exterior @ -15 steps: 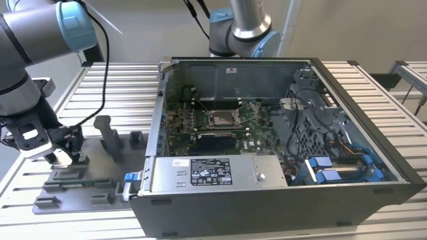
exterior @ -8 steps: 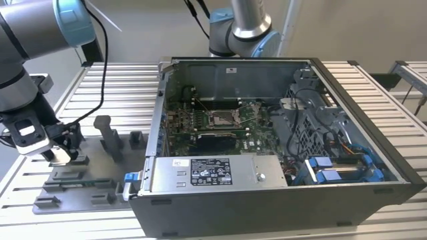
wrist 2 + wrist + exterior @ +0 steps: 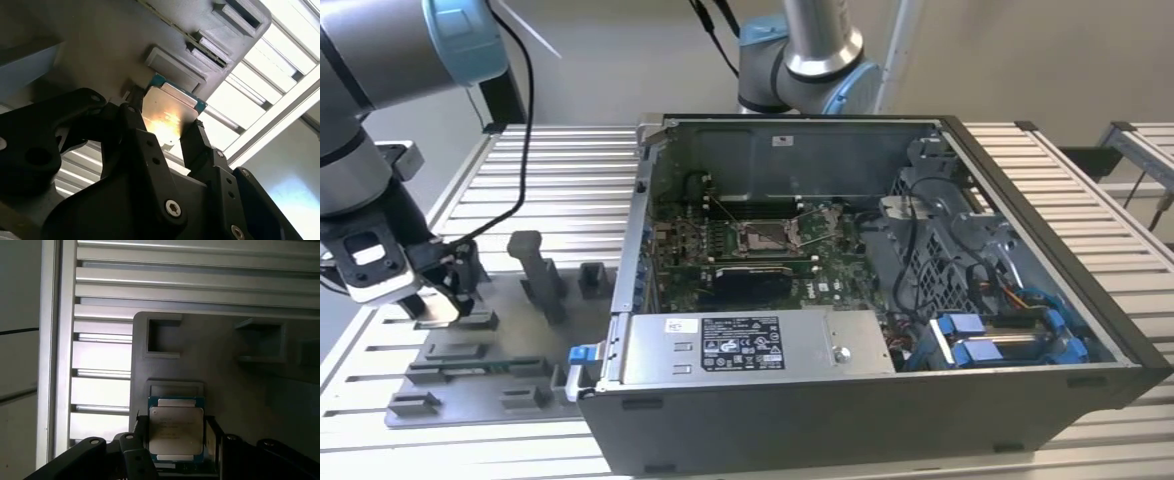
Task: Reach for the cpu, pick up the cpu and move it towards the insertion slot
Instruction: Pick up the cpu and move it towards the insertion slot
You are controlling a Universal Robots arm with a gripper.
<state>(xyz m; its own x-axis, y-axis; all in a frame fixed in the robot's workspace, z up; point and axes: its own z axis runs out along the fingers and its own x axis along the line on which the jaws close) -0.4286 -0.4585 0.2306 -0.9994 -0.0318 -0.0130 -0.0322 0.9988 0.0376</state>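
- Slatted alu table (image 3: 1067, 190); grey tray (image 3: 480, 395) at exterior view's left, open PC case (image 3: 854, 420) at centre.
- Gripper (image 3: 438, 300) low at tray's left edge; cpu too small to make out there.
- First wrist view: fingers (image 3: 141, 445) closed narrow on cpu (image 3: 176, 435), pressing two opposite edges; near edge cut off by gripper body.
- Cannot tell whether cpu is clear of tray recess.
- Insertion slot (image 3: 767, 237) inside case, well apart; case wall between, open room above.

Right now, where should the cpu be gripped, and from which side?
Take the cpu by two opposite thin edges, from above its silvery face: it is a flat thin square with nothing raised to hold. The hand is closed on it that way.
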